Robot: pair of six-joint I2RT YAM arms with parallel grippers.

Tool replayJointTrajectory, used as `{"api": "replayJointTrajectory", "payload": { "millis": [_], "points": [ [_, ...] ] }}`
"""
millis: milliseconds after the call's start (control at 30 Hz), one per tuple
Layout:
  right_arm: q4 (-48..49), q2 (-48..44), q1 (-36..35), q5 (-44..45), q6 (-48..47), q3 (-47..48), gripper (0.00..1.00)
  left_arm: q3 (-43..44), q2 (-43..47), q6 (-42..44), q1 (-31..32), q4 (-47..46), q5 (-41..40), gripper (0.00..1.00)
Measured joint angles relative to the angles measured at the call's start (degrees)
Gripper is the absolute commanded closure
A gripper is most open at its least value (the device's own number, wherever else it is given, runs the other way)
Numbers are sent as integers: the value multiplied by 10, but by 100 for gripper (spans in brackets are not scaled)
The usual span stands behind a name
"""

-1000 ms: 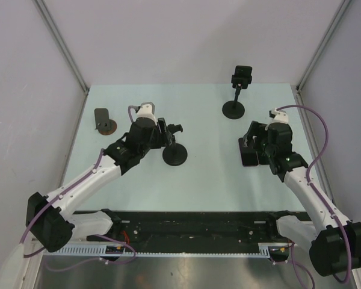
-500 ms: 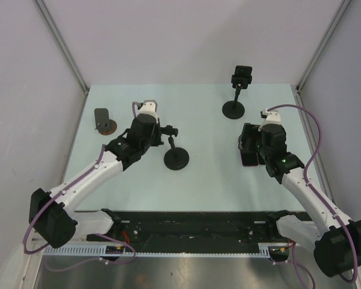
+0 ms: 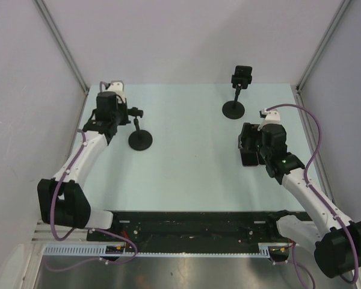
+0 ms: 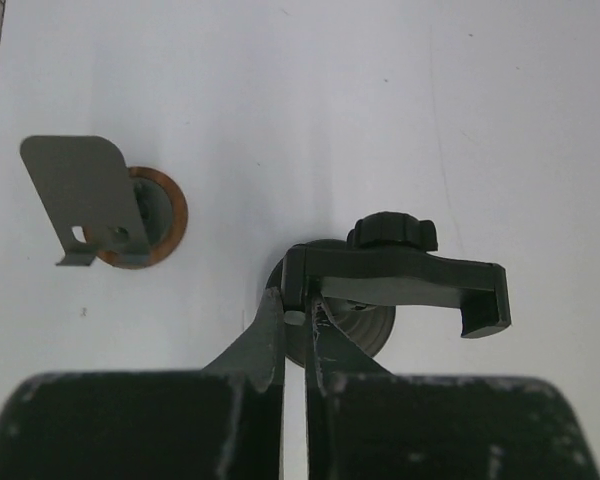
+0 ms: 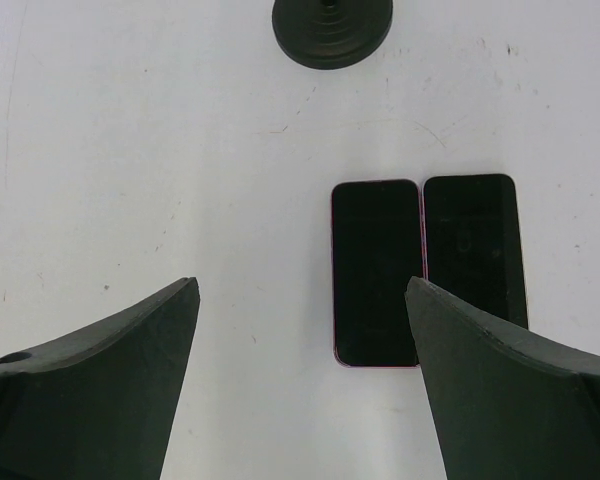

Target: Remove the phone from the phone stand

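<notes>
My left gripper (image 4: pixel 298 315) is shut on the left end of the empty clamp (image 4: pixel 400 280) of a black phone stand. That stand's round base (image 3: pixel 140 141) rests at the table's back left, with the left gripper (image 3: pixel 126 112) beside its top. Two dark phones, one red-edged (image 5: pixel 375 270) and one black (image 5: pixel 475 250), lie flat side by side on the table. Above them my right gripper (image 5: pixel 300 285) hangs open and holds nothing. In the top view the right gripper (image 3: pixel 249 147) is at the right side.
A second black stand (image 3: pixel 234 108) rises at the back right with a clamp on top (image 3: pixel 242 77); its base (image 5: pixel 332 25) lies beyond the phones. A small grey plate on a brown disc (image 4: pixel 115 205) sits left of the held stand. Side walls stand close by.
The left gripper shut on the stand's clamp near the table's middle and moved the stand to the back left. The right arm shifted slightly and stayed open.
</notes>
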State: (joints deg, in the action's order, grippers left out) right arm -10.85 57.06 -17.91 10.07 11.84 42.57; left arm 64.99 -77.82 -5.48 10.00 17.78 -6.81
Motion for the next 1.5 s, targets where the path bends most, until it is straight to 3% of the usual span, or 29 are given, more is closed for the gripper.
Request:
{"api": "replayJointTrajectory", "payload": {
  "millis": [567, 1100, 1167, 1333, 1400, 1500],
  "points": [
    [3, -5, 0, -2, -21, 0, 11, 104, -141, 66, -142, -68, 135, 99],
    [4, -5, 8, -5, -25, 0, 11, 135, -183, 89, -155, -82, 181, 99],
    [4, -5, 11, -5, -25, 0, 11, 139, -186, 91, -155, -82, 184, 94],
    [5, -5, 19, -13, -24, 0, 11, 142, -189, 95, -155, -83, 191, 57],
    [5, -5, 24, -20, -22, 0, 11, 144, -189, 95, -156, -86, 193, 49],
    [5, -5, 31, -27, -20, 0, 9, 145, -188, 94, -156, -87, 193, 26]
  ]
}}
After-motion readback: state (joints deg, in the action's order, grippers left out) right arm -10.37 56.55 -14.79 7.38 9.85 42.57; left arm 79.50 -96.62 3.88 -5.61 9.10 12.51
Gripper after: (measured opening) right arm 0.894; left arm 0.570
